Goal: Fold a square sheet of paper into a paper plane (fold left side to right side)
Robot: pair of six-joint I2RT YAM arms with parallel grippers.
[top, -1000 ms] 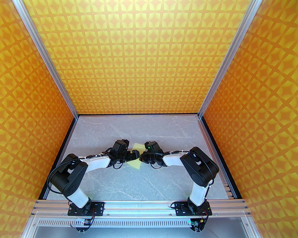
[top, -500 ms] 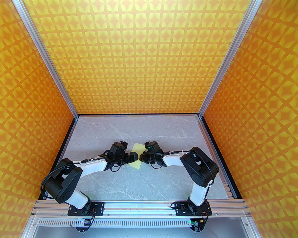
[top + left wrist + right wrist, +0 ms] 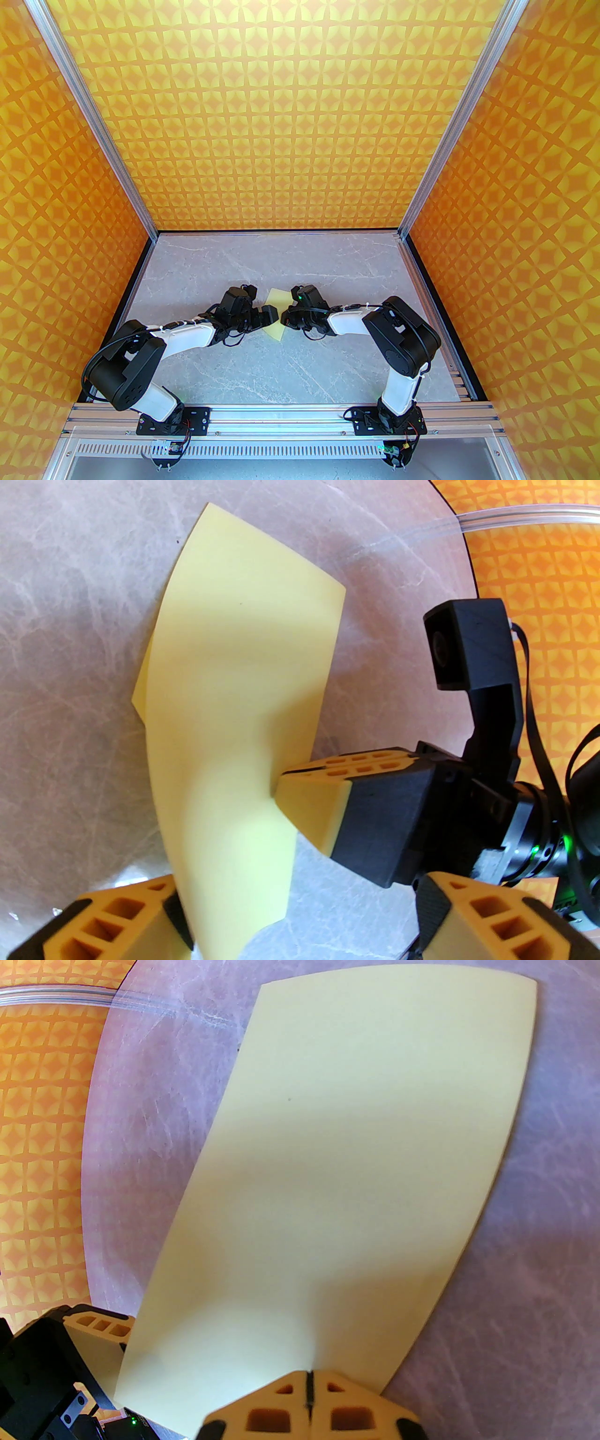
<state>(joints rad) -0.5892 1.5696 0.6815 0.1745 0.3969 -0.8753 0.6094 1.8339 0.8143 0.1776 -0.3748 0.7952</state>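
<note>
The left end effector [image 3: 300, 888] stood released, fingers spread around the near end of the square sheet of paper [image 3: 356, 1171]. The right end effector [image 3: 309, 1382] was clenched on the sheet's right edge. The sheet lay mid-tabletop [image 3: 281, 375], loosely bowed over, its long axis pointing away from the arm bases.

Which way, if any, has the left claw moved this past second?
Yes. The left claw drew back slightly left and nearer, judged against the grey marble table.
</note>
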